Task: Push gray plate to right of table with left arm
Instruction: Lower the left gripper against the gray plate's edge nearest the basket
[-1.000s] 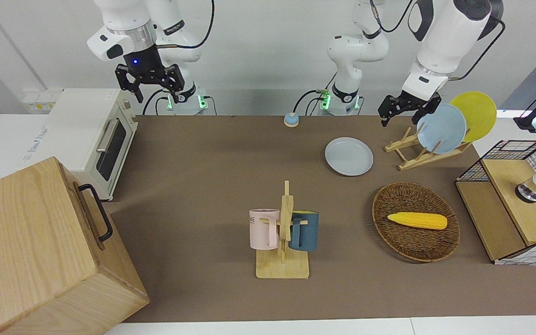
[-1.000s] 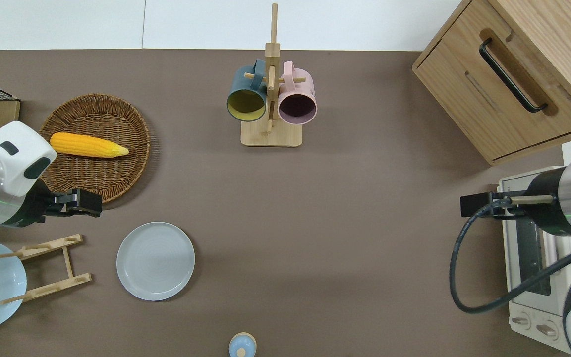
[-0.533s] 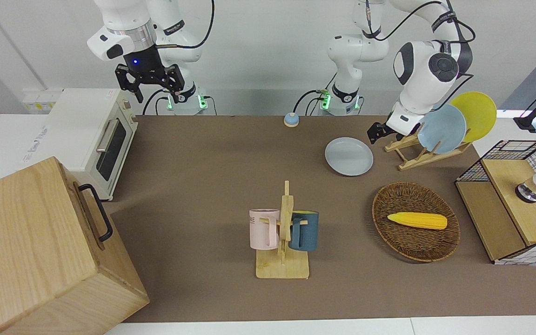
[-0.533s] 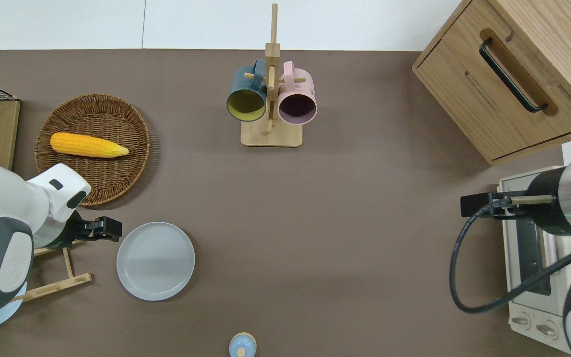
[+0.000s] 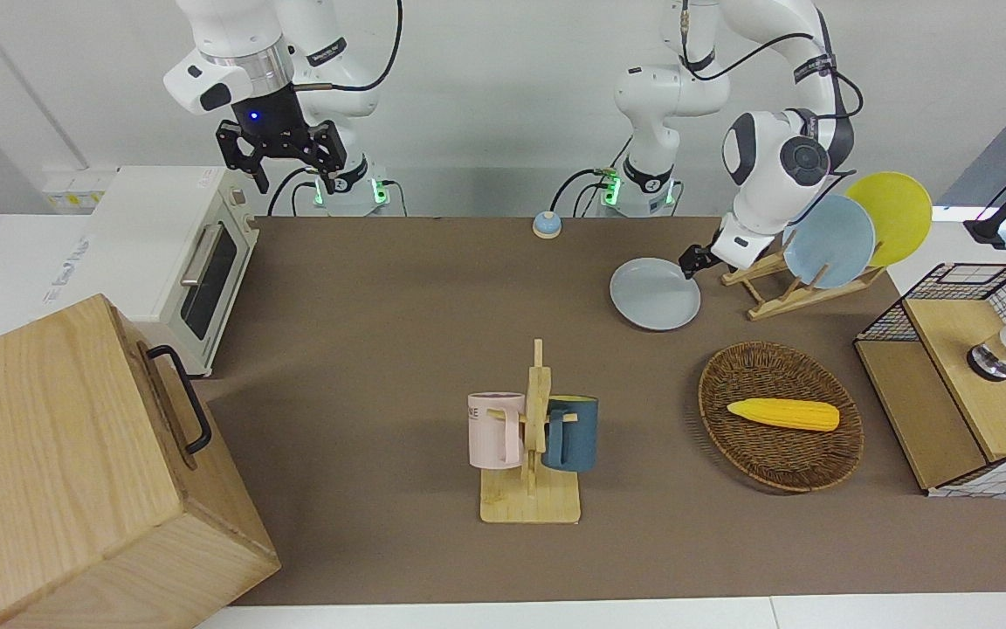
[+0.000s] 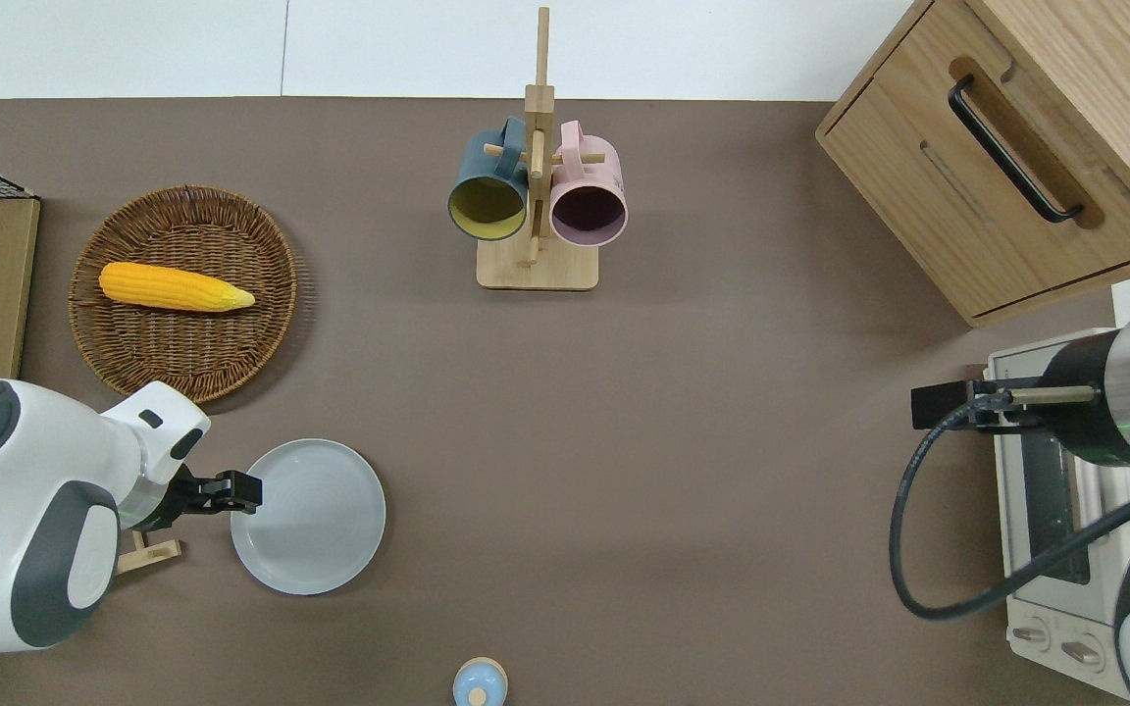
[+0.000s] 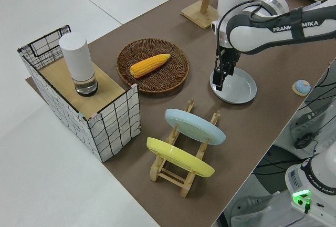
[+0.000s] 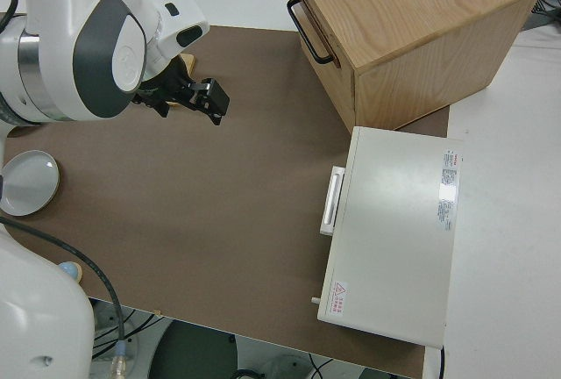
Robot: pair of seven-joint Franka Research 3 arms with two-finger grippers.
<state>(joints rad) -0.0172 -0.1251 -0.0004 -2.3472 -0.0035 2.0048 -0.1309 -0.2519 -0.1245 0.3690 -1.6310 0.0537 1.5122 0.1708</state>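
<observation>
— Where's your plate right now?

— Read the clock from overhead, twelve pointing away from the robots. Your round pale gray plate [image 6: 315, 520] lies flat on the brown matte worktop [image 6: 683, 471], out toward eight o'clock from the middle, at the left arm's end.

— And the left hand?

— Your black two-fingered left hand [image 6: 249, 488] is down low at the plate's nine o'clock rim, with the white arm bent over the wooden plate rack [image 5: 774, 293]. Whether its fingers are spread or pressed together, you cannot tell, nor whether they touch the rim.

— What's around the plate?

— At its eleven o'clock you have a round woven wicker basket [image 6: 231, 363] with a yellow corn cob [image 6: 173, 286] lying in it. The plate rack at nine o'clock holds a light blue plate [image 5: 828, 240] and a yellow plate [image 5: 896, 205], both on edge. A wooden mug stand [image 6: 536, 265] with a dark teal mug [image 6: 488, 191] and a pink mug [image 6: 590, 196] stands near one o'clock, well apart.

— The rest of the surface?

— From the middle, a large oak cabinet with a black handle [image 5: 58, 472] fills two o'clock and a white toaster oven [image 5: 154, 236] sits at four. A wire-grid box [image 7: 100, 116] stands beside the wicker basket. The mat has white borders and the wall is plain white [image 5: 485, 87].

— The right hand [image 5: 280, 170]?

— Parked, fingers spread.
</observation>
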